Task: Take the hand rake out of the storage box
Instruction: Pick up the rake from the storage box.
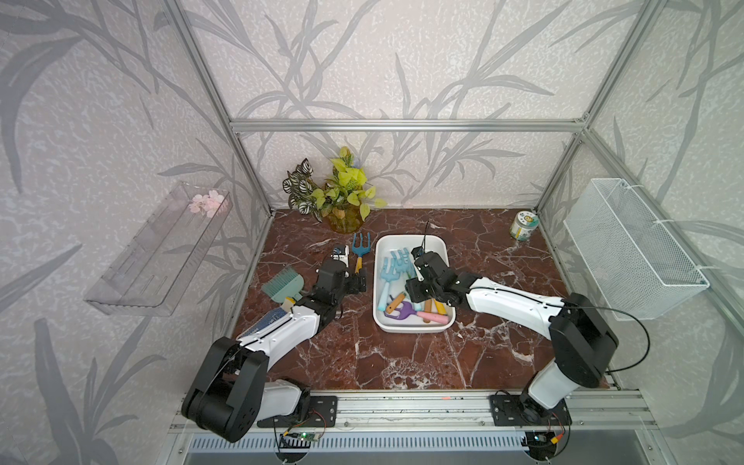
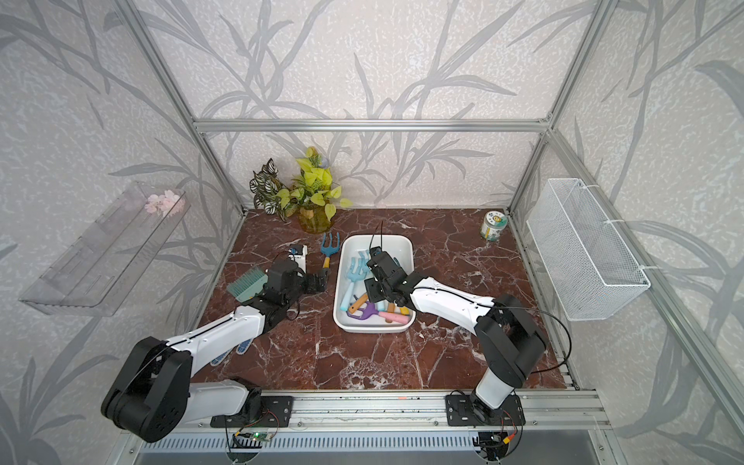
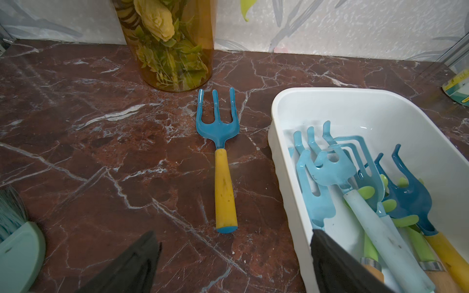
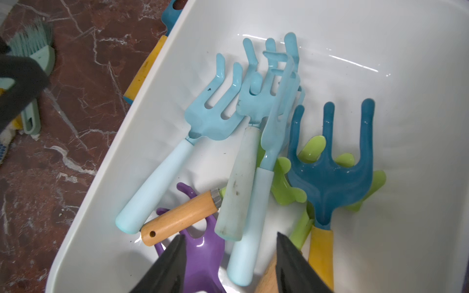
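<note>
The white storage box (image 1: pixel 410 238) (image 2: pixel 378 237) sits mid-table and holds several piled hand rakes: pale blue ones (image 4: pixel 215 114) (image 1: pixel 396 263), a dark blue one with a yellow handle (image 4: pixel 330 172), a purple one (image 4: pixel 203 253) and a green one (image 4: pixel 286 182). My right gripper (image 4: pixel 229 237) (image 1: pixel 416 292) hangs over the box's near half. Its jaws are apart, with a pale blue handle end between them, untouched. Left of the box, a blue three-tined rake with a yellow handle (image 3: pixel 220 152) (image 1: pixel 359 249) lies on the table. My left gripper (image 3: pixel 233 243) (image 1: pixel 359 282) stands open just in front of its handle end.
An amber vase of leaves (image 1: pixel 346 219) stands at the back, near the blue rake's tines. A mint brush (image 1: pixel 282 284) lies left of my left arm. A small jar (image 1: pixel 523 225) is at the back right. A wire basket (image 1: pixel 632 249) and a clear tray (image 1: pixel 157 249) hang on the side walls.
</note>
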Controlling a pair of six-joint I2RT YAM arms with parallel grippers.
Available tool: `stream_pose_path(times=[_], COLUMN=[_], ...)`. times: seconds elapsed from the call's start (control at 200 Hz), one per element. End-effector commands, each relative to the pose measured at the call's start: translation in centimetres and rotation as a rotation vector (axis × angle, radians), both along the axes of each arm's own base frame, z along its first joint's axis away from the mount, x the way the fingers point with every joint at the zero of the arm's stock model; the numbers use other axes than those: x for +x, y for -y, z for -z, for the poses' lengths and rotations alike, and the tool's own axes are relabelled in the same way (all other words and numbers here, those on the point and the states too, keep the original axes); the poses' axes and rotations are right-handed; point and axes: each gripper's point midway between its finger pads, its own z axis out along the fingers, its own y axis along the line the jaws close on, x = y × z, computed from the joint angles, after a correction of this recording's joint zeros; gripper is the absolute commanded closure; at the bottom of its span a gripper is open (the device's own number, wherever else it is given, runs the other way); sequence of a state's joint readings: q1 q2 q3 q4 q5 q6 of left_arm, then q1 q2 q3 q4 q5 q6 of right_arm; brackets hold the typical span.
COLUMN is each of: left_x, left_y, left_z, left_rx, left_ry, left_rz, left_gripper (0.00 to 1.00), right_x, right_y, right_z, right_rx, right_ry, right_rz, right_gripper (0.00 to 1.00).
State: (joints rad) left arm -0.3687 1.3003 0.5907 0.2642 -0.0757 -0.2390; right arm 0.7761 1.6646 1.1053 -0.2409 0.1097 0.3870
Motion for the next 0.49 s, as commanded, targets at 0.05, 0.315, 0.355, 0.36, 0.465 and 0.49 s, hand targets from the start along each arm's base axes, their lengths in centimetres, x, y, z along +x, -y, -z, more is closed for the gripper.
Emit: stream_pose_path(times=[0.05, 0.315, 0.355, 0.36, 0.465, 0.49], left_x=[0.3, 0.4, 0.4, 0.4, 0.4, 0.4], left_y=[0.3, 0.5, 0.5, 0.5, 0.5, 0.5], left_z=[-0.6, -0.6, -0.6, -0.6, -0.6, -0.5], left_rx=[-0.017, -0.017, -0.018, -0.018, -0.016, -0.016], left_ry=[0.026, 0.024, 0.025, 0.025, 0.022, 0.02], left_rz=[0.008, 0.018, 0.018, 0.019, 0.02, 0.021], left_gripper=[0.06, 0.06, 0.06, 0.06, 0.06, 0.06], right_x=[0.8, 1.4, 1.4, 1.4, 1.5, 1.5], right_y=[-0.3, -1.2, -1.3, -1.3, -1.4, -1.4], right_z=[0.8, 2.7, 3.0, 3.1, 3.5, 3.7], right_rx=[-0.084, -0.154, -0.161, -0.162, -0.178, -0.182], right_ry=[-0.017, -0.07, -0.076, -0.077, -0.088, -0.092], right_rz=[-0.01, -0.03, -0.03, -0.031, -0.032, -0.033], right_gripper=[0.43, 0.46, 0.46, 0.46, 0.51, 0.53])
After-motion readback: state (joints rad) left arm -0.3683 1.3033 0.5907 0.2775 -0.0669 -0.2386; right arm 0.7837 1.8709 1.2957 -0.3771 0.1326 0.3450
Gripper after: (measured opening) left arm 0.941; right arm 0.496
